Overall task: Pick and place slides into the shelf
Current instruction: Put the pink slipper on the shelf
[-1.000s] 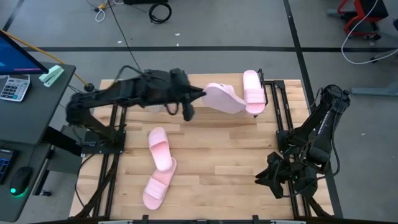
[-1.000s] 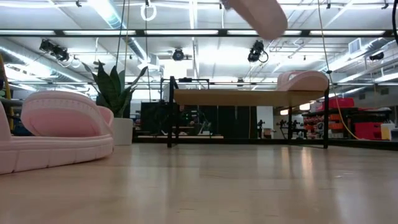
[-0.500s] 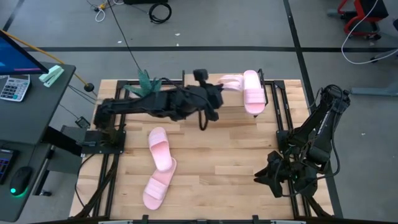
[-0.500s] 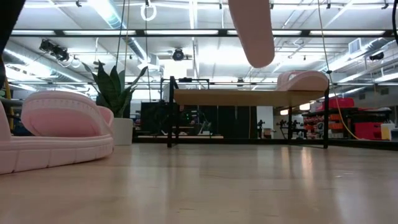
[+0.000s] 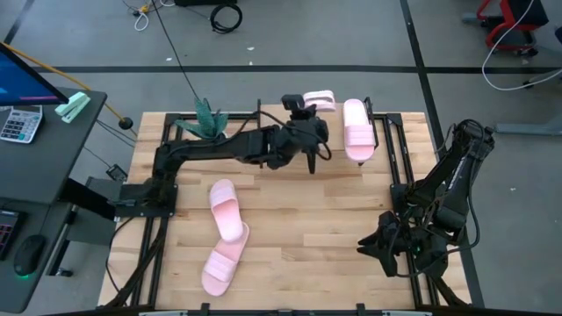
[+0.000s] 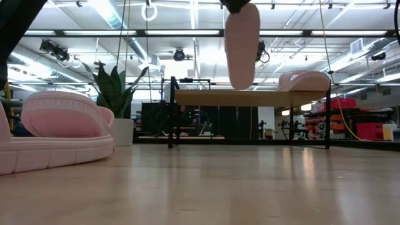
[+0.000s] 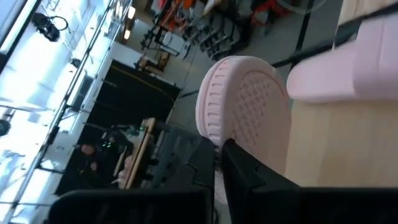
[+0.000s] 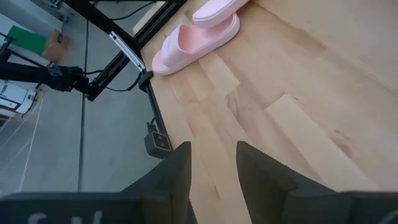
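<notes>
Pink rubber slide (image 6: 242, 45) (textured sole) hangs upright; left gripper (image 5: 309, 136) seemingly clamps it.

i see matt pale rubber on the slides (image 5: 226, 211), the held one's sole (image 7: 255, 121) stippled with a ribbed edge. the shelf (image 6: 250, 97) has a smooth light wood top on thin black metal legs; the tabletop (image 8: 298, 118) is satin wood.

held slide (image 6: 242, 45): top partly behind the gripper in low view | near slide (image 6: 53, 134): left end cut off
</notes>
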You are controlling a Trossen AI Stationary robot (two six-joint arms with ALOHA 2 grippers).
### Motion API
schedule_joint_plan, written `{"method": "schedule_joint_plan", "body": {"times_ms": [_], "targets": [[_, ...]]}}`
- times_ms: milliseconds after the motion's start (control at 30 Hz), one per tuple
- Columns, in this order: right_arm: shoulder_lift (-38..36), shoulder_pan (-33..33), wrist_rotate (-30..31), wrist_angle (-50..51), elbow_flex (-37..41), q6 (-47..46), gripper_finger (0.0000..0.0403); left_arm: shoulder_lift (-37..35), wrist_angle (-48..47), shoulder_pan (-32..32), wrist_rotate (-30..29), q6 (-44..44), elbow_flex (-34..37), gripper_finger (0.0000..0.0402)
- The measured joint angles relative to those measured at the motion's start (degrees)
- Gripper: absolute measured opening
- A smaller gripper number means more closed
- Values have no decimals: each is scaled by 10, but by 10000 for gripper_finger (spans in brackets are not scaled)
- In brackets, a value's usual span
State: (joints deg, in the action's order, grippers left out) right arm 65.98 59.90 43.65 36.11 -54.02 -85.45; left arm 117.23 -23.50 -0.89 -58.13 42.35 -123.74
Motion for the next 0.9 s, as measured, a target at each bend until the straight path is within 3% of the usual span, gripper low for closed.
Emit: {"method": "schedule_joint_plan", "body": {"times_ms": [233, 900], "targets": [[0, 0, 6, 1, 0, 15, 132, 7, 65, -3, 28, 22, 0, 14], [0, 0, 9, 0, 0, 19, 132, 48, 88, -19, 57, 37, 1, 11]]}}
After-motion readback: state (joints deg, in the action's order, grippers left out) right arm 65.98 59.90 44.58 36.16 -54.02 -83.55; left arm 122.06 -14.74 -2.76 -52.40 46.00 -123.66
